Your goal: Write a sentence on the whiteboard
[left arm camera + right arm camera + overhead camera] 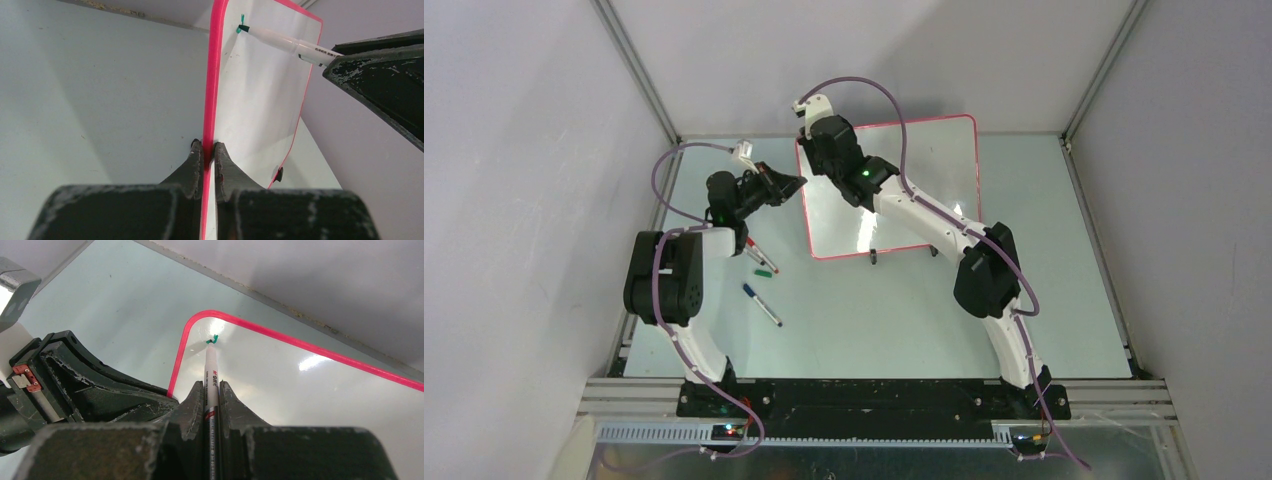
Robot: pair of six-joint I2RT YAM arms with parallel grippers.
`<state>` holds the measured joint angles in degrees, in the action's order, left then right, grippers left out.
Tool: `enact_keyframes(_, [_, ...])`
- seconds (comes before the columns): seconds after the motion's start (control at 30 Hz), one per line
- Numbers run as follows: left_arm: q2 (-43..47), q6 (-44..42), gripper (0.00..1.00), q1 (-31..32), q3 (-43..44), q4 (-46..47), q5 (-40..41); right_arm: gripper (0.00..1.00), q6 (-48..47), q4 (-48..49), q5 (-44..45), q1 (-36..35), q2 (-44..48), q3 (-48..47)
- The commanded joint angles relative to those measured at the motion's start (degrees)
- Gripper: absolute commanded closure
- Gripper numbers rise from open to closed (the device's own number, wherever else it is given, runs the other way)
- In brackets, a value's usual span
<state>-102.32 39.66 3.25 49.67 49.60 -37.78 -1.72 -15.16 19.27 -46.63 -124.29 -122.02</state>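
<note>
Pale green desk (1044, 300) carries the whiteboard (934, 165), which stands on its black feet toward the far side, face toward the arms. Your left pincer (205, 146) is clamped on the board's left pink rim and steadies it. Your right pincer (212, 386) is closed on a white marker (211, 365). Its long axis runs straight out from the fingers to the board's upper left corner. The tip seems to touch the face there, though the contact is too fine to be sure. The sentence (213, 339) is only one small green stroke at that tip, so I judge your writing must run rightward across the bare board, away from the held rim. The overhead view hides tip and stroke behind the right wrist; both wrist views show them.
</note>
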Motion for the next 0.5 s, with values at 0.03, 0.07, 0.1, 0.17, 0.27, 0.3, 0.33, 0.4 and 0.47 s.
enact_keyframes(0.03, [1.9, -1.8, 1.00, 0.8, 0.6, 0.9, -0.3, 1.00, -0.2, 0.2, 1.3, 0.5, 2.4, -1.4])
enact_keyframes(0.07, [1.9, -1.8, 1.00, 0.7, 0.6, 0.9, -0.3, 1.00, -0.4, 0.0, 1.2, 0.4, 2.4, -1.4])
enact_keyframes(0.1, [1.9, -1.8, 1.00, 0.8, 0.6, 0.9, -0.4, 1.00, -0.5, -0.1, 1.2, 0.4, 2.4, -1.4])
enact_keyframes(0.17, [1.9, -1.9, 1.00, 0.8, 0.6, 0.9, -0.4, 1.00, -0.9, -0.5, 1.3, 0.3, 2.4, -1.4])
enact_keyframes(0.27, [2.0, -1.9, 1.00, 0.7, 0.7, 0.8, -0.3, 1.00, -1.1, -1.0, 1.5, 0.1, 2.5, -1.5])
enact_keyframes(0.3, [2.0, -1.9, 1.00, 0.8, 0.6, 0.8, -0.3, 1.00, -1.1, -1.1, 1.6, 0.1, 2.5, -1.5])
enact_keyframes(0.33, [2.0, -1.9, 1.00, 0.8, 0.6, 0.8, -0.3, 1.00, -1.1, -1.3, 1.6, 0.1, 2.5, -1.4])
enact_keyframes(0.4, [2.0, -2.0, 1.00, 0.8, 0.7, 0.8, -0.3, 1.00, -1.1, -1.6, 1.7, 0.1, 2.6, -1.3])
enact_keyframes(0.47, [2.0, -2.0, 1.00, 0.8, 0.6, 0.8, -0.3, 1.00, -1.1, -1.7, 1.8, 0.1, 2.6, -1.3])
